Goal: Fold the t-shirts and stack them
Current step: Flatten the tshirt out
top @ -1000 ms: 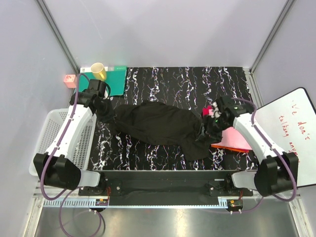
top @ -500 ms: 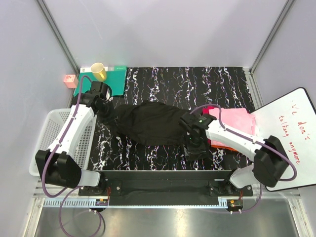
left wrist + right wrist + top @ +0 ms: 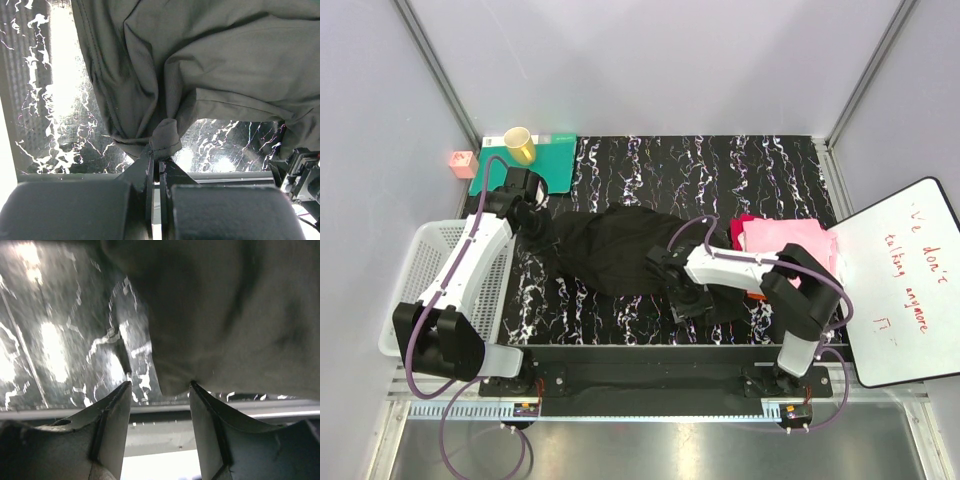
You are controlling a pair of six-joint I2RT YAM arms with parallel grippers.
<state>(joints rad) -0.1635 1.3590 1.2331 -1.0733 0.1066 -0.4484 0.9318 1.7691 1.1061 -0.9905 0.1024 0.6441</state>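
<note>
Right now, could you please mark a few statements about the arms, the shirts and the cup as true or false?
1. The left tool is shut on a fold of the black cloth t-shirt. True.
2. The folded pink cloth t-shirt lies on the right arm's side of the black one. True.
3. The right tool is clamped on the pink t-shirt. False: it is open, at the black t-shirt's near edge.
4. The yellow cup stands on the black t-shirt. False: it stands on the flat green mat.

Top camera looks down from behind; wrist cameras closely share black t-shirt (image 3: pixel 620 250)
</note>
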